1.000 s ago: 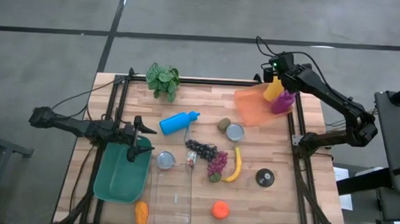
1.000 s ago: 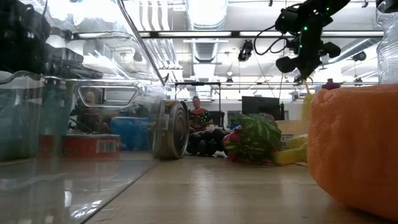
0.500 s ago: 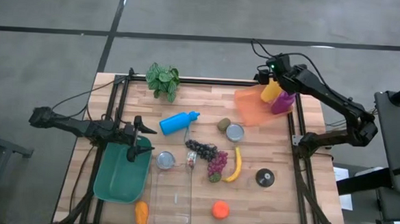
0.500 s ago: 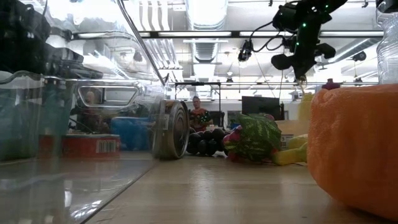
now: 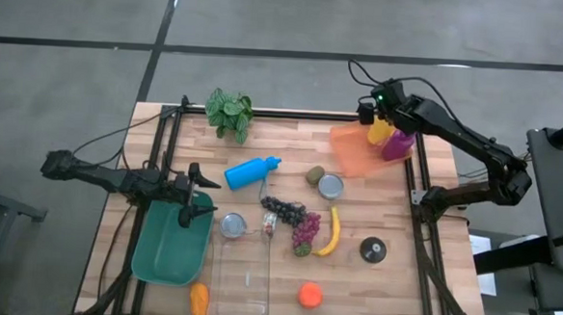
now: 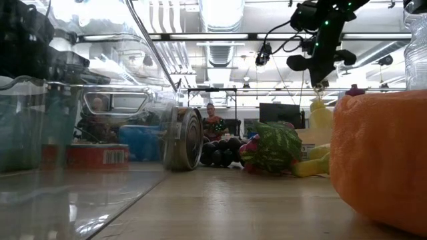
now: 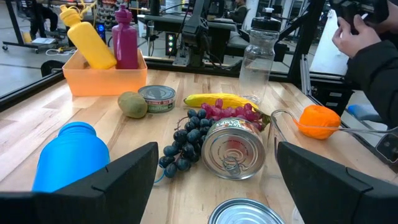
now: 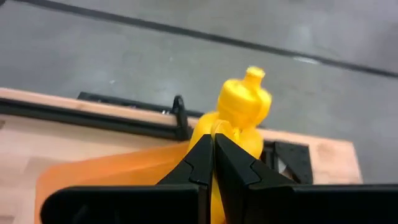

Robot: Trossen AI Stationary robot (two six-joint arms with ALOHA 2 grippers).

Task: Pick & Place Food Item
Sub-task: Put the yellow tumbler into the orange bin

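Observation:
My right gripper (image 5: 374, 112) (image 8: 213, 140) is shut and hangs over the orange bin (image 5: 351, 152) at the table's far right. It is just above the top of a yellow bottle (image 8: 239, 109) (image 6: 320, 115), which stands tilted in the bin beside a purple bottle (image 5: 399, 144). The food lies mid-table: grapes (image 5: 293, 218), a banana (image 5: 333, 233), a kiwi (image 5: 314, 175), an orange (image 5: 310, 294). My left gripper (image 5: 199, 187) (image 7: 214, 180) waits open by the green bin (image 5: 169, 246), holding nothing. My right gripper's shut fingertips (image 8: 205, 146) stand right in front of the yellow bottle's neck (image 8: 231, 127), slanting down from above. Whether they touch it, I cannot tell. The bottle's lower end rests in the orange bin.
Three cans (image 5: 330, 186) (image 5: 233, 224), a blue bottle (image 5: 252, 171), a clear container (image 5: 241, 276), a clear bottle with a black lid (image 5: 373, 249), a potted plant (image 5: 229, 111) and an orange item (image 5: 199, 303) near the front edge also sit on the table. A person shows beyond the table (image 7: 367, 43).
My right gripper has gone a little toward the table's left edge over the orange bin, staying shut and turning somewhat. In the low view the yellow bottle's top now shows farther left, beneath the fingertips.

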